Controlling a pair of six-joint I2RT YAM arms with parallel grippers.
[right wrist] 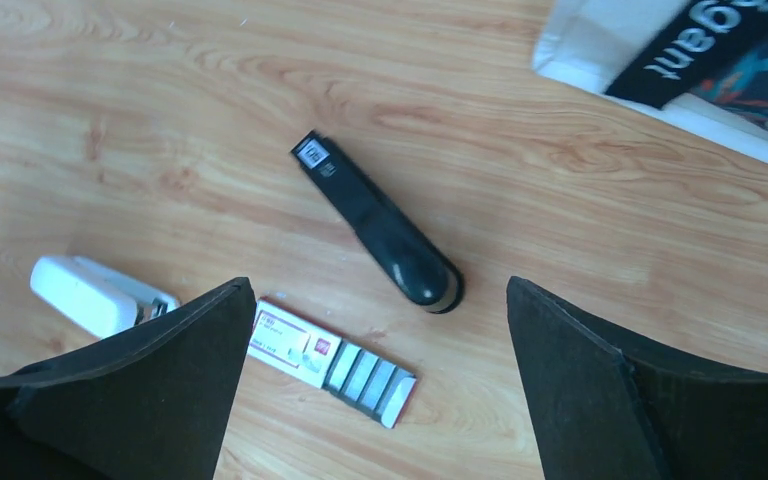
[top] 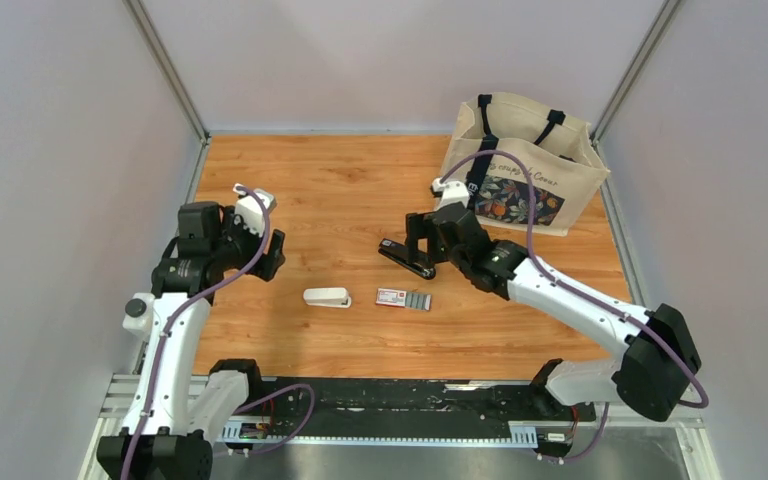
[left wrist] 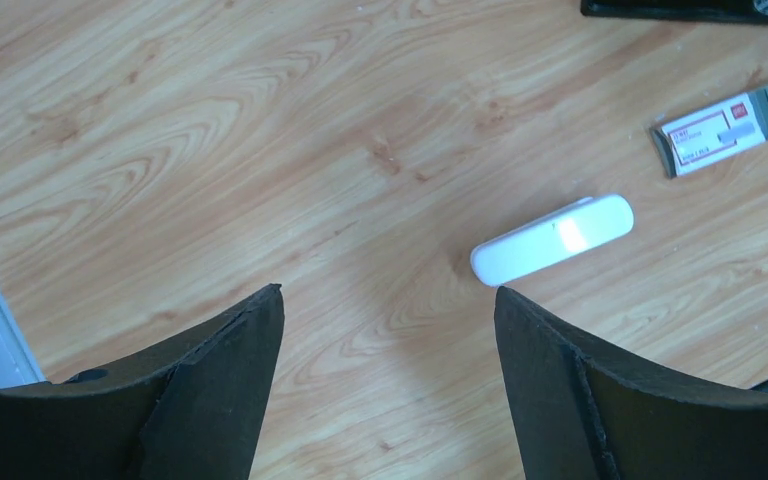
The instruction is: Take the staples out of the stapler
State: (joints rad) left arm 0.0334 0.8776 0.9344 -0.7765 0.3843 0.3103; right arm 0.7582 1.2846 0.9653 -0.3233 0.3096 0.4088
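Layout of the table with both staplers shut. Reference thing: the small red-and-white box (right wrist: 305, 350), lying on the wooden table (top: 340, 180) roughly midway between the two arms.

Black stapler (right wrist: 380, 225): just beyond the box, on the side away from the arm bases, closed and flat. Its long axis runs slantwise, with the rounded end toward the box's grey end and the labelled end pointing away.

White stapler (left wrist: 552, 238): just beside the box on the left arm's side, closed, with its long axis roughly in line with the box.

Staples: none visible loose. Strips of them show at the box's grey end; those to unload are judged to sit inside a closed stapler, and the views do not tell which.

Right gripper (right wrist: 377, 282): fingers spread wide and holding nothing, poised above the black stapler. The stapler's body crosses the gap between the fingers at an angle.

Left gripper (left wrist: 388, 293): likewise wide and empty, farther from the box than the white stapler, which lies ahead of it and off-centre.

Judgement: the right arm is nearer the black stapler and the left arm nearer the white. Gripping the black stapler across its narrow width would likely call for a wrist turn.

Cloth bag (top: 525, 165): well beyond the box, on the right arm's side.
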